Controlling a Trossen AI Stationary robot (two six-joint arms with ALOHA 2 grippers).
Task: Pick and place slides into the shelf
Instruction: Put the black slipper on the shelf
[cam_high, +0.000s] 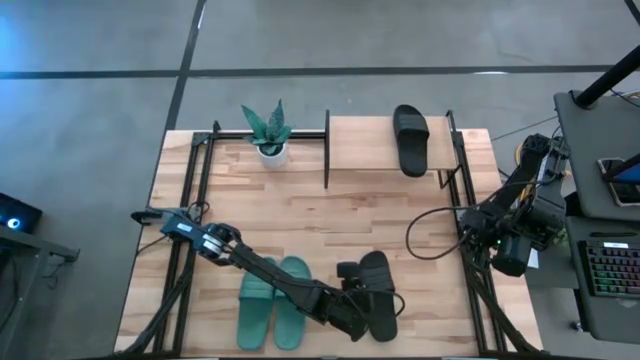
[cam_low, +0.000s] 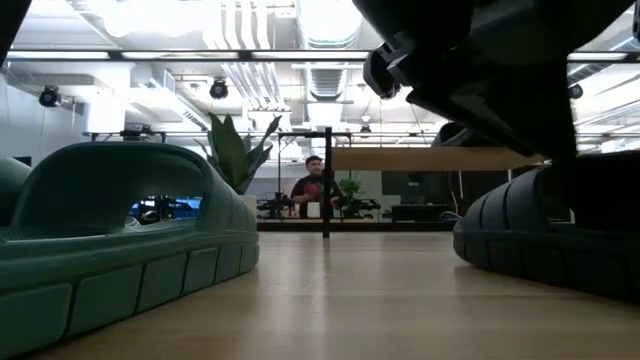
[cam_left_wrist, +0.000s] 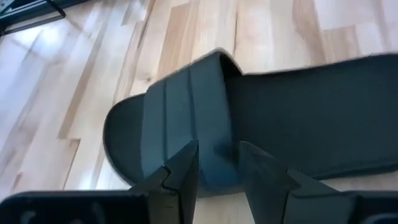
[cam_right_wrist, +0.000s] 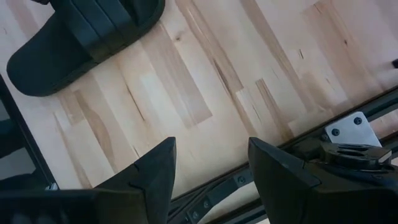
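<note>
One black slide (cam_high: 378, 290) lies sole-down near the table's near edge, and it fills the left wrist view (cam_left_wrist: 249, 124). My left gripper (cam_high: 360, 306) (cam_left_wrist: 217, 158) reaches it from the table's left. A second black slide (cam_high: 410, 138) lies on the shelf's light top board (cam_high: 365, 150) at the far edge. The teal pair (cam_high: 270, 302) (cam_low: 120, 230) lies side by side to the left of the near black slide. My right gripper (cam_high: 505, 250) (cam_right_wrist: 211, 155) is open and holds nothing, waiting over the table's right edge. My left gripper stands narrowly apart with its fingertips still above the black slide's strap (cam_left_wrist: 217, 171) and nothing between them. It comes slanting down from the table's left, across the slide. The slide's sole (cam_low: 540, 250) lies flat on the table. The wrist view does not show how far back the strap reaches.
A potted plant (cam_high: 268, 135) stands at the far edge, left of the shelf. Black frame rails run along the table's left and right sides (cam_high: 465, 200). A cable loops on the wood (cam_high: 425, 235) near my right arm. Bare wood lies mid-table (cam_high: 330, 220). A person sits far behind (cam_low: 313, 185).
</note>
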